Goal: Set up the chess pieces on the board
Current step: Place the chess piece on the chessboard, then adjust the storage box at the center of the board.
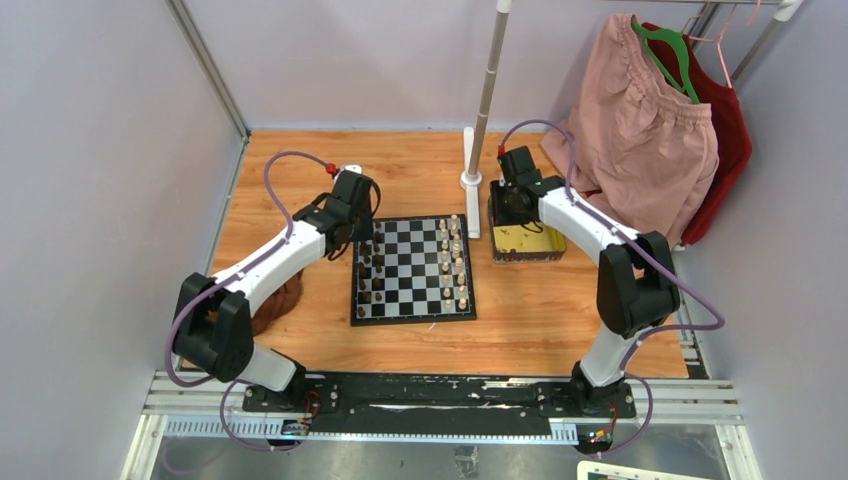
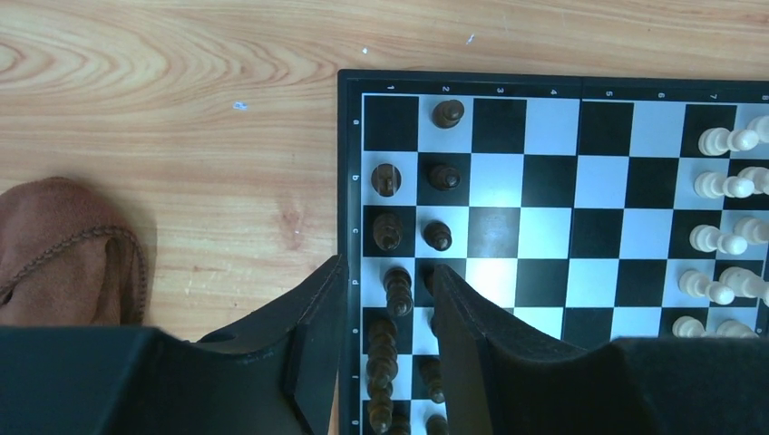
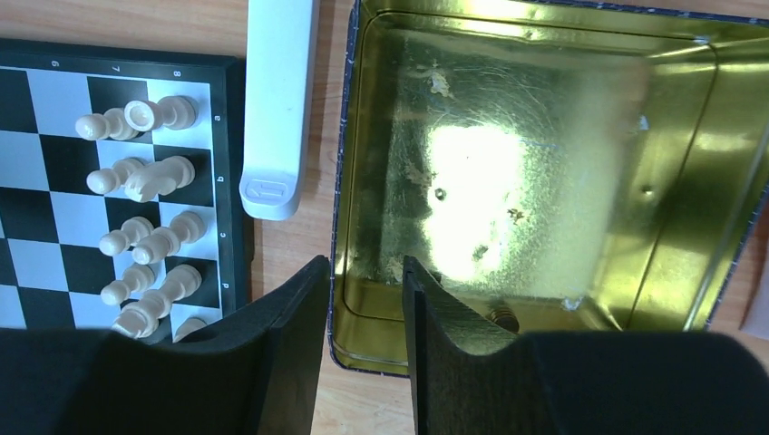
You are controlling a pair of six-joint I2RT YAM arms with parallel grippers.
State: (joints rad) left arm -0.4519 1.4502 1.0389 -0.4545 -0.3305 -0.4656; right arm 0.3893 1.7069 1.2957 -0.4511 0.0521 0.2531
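Dark brown chess figures (image 2: 443, 176) fill most of two files ahead of and beneath the left gripper (image 2: 390, 272). Its jaws stand moderately apart astride one dark figure (image 2: 397, 290), not clearly touching it. On the black-and-silver checkered board (image 2: 544, 86), the corner square farthest ahead of that gripper is bare, so the dark side looks one short. Cream-white chess figures (image 3: 136, 177) stand in pairs left of the right gripper (image 3: 363, 272), which hangs part-open over the near wall of a shiny gold rectangular tin (image 3: 716, 136). A small brownish object (image 3: 501, 317) lies in the tin just to the right of its right finger. It may be the missing figure, but it is too small to tell.
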